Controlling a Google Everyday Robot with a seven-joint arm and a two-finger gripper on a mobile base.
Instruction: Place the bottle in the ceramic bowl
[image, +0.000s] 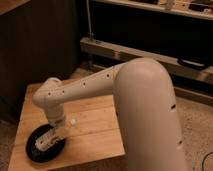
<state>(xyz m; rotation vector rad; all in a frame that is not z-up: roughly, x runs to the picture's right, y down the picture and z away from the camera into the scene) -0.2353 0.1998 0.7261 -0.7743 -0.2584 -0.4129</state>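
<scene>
**Gripper low over the black bowl at the table's near corner**

Nearest the camera, the arm's thick white upper link (150, 115) fills the right side of the view, rising from the bottom edge and bending over at a rounded shoulder. From there a slimmer white segment (82, 90) runs left and slightly down across the wooden table (95, 132) to a rounded elbow joint (47, 97), where the arm folds sharply and points downward.

Below that joint the wrist drops toward the table's near-left corner, ending at the gripper (50, 137). It sits right over the ceramic bowl (37, 152), a shallow black dish resting at the table's front-left edge. The bottle (45, 142) lies tilted at the gripper's tip, over the bowl's interior; whether it rests on the bowl's surface or is pinched by the gripper cannot be told.

Farther back, the tabletop's pale planks run toward a dark wall panel (40, 45). Beyond the table, a metal shelf frame (130, 50) crosses the background above a speckled floor (200, 120).
</scene>
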